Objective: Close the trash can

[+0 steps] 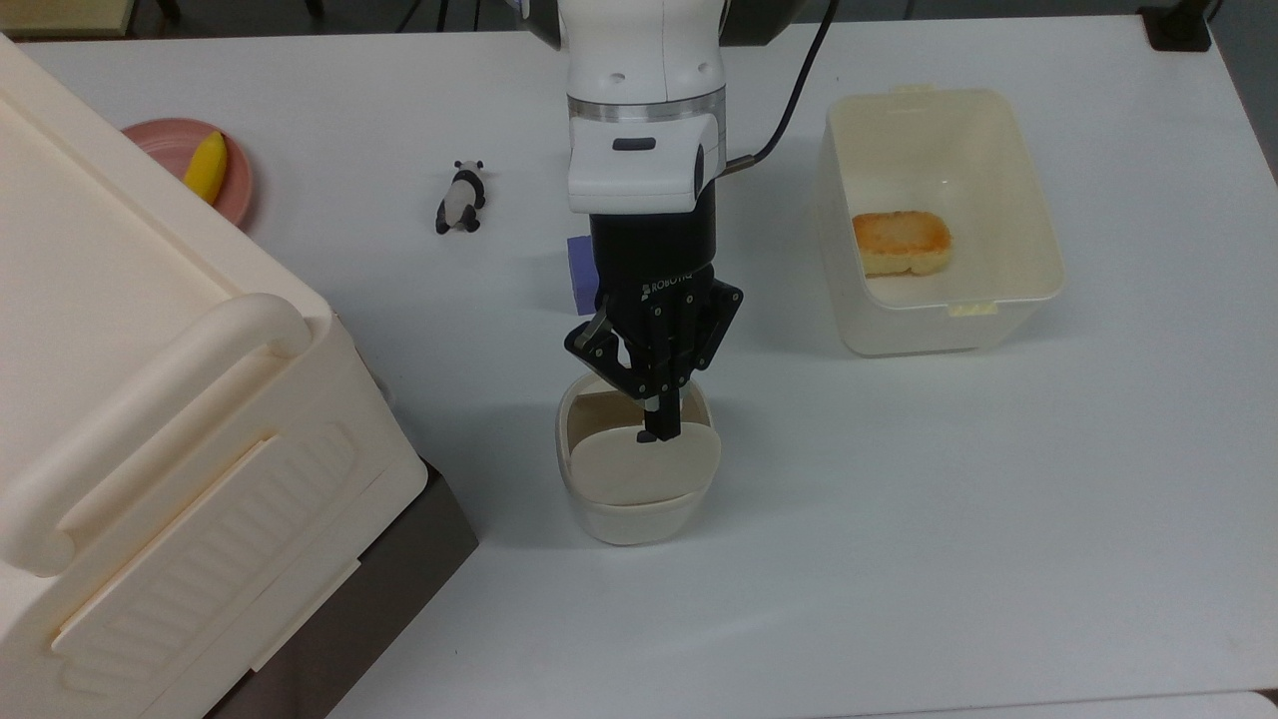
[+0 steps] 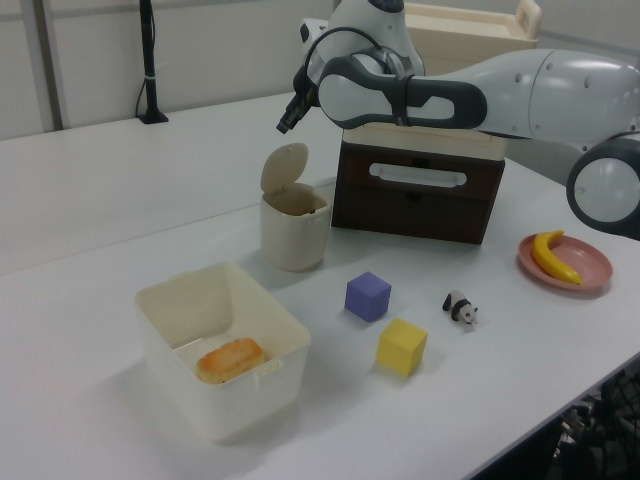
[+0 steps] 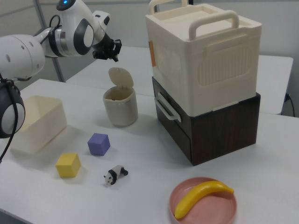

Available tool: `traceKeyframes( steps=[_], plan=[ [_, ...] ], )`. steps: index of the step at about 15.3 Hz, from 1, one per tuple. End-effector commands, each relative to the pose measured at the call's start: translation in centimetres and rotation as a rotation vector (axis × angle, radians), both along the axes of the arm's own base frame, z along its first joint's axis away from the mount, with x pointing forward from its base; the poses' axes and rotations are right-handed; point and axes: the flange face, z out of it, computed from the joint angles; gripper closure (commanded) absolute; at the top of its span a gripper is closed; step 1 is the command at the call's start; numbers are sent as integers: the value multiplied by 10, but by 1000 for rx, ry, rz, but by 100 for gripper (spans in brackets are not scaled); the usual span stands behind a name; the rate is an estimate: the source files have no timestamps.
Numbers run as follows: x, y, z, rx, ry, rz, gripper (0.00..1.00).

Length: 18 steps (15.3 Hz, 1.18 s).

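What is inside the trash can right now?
The trash can stands with its flap lid up. Its upper inner wall shows tan and bare in the top view; its bottom is hidden by the rim and lid, so contents there cannot be told.
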Motion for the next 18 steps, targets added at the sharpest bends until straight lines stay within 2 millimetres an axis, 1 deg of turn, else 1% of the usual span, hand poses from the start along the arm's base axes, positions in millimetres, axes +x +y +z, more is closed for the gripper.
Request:
traceKeyframes(
  steps=[1, 3, 4, 7, 13, 16, 18],
  plan=[
    [4, -5, -6, 10, -28, 23, 100],
    [5, -5, -13, 10, -21, 25, 100],
    [8, -9, -20, 6, -11, 24, 100],
    [9, -10, -30, 5, 3, 24, 100],
    [8, -5, -35, 10, 16, 20, 100],
    [7, -3, -35, 30, 25, -8, 100],
    [6, 0, -39, 43, 36, -33, 100]
  ],
)
